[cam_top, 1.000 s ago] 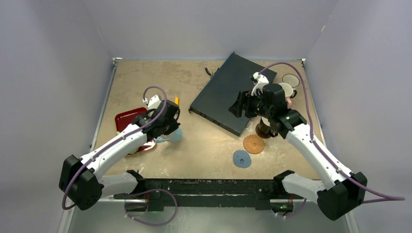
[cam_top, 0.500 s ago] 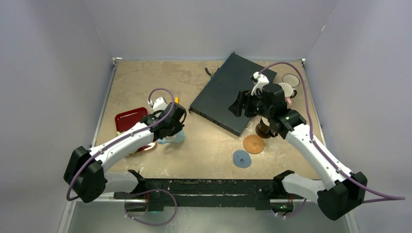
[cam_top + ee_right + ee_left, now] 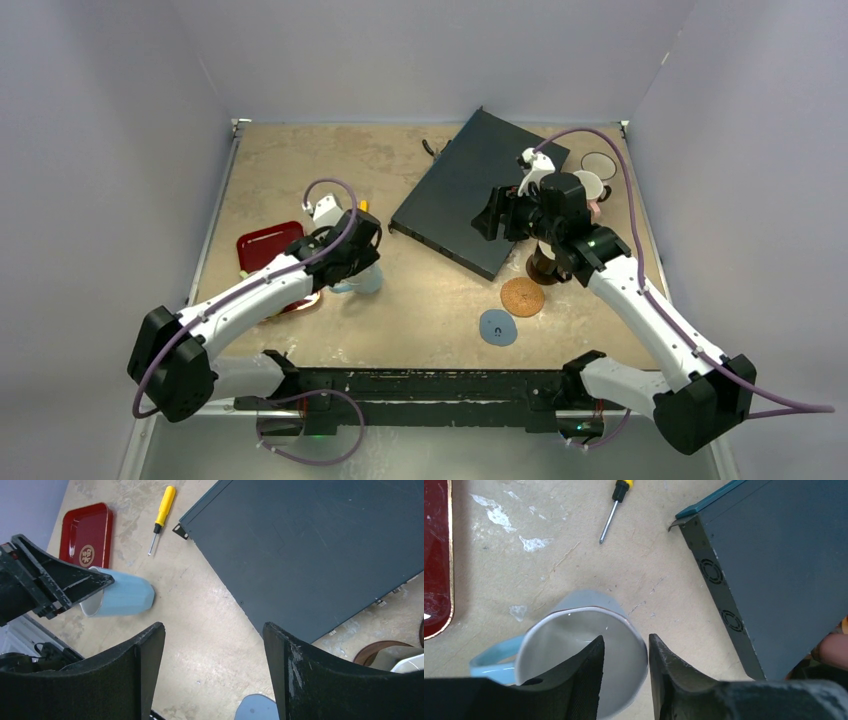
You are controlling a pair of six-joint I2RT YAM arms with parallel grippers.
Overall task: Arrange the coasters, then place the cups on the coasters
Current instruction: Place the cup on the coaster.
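Left pincer (image 3: pixel 625 644) has edged slightly toward the dark box (image 3: pixel 774 555), and its jaws, pinched shut a second ago, have parted. You now have a narrow gap. One finger hangs inside the light blue cup (image 3: pixel 569 645) and the other just outside it, with the rim wall between them and a sliver of space on the inner side. The cup stands mouth-up on the table (image 3: pixel 649 555), directly under the fingertips, handle toward the red tray (image 3: pixel 434 555). A screwdriver (image 3: pixel 614 507) lies ahead of the fingers, apart from the cup.

Right pincer (image 3: pixel 213 626) has not moved. Its jaws are wide and hold nothing, with bare table and the box's edge between them. The blue-grey coaster (image 3: pixel 498 327) lies just behind its fingertips, with the cork coaster (image 3: pixel 522 296) beside that. A dark brown cup (image 3: pixel 545 265) stands close under its wrist.
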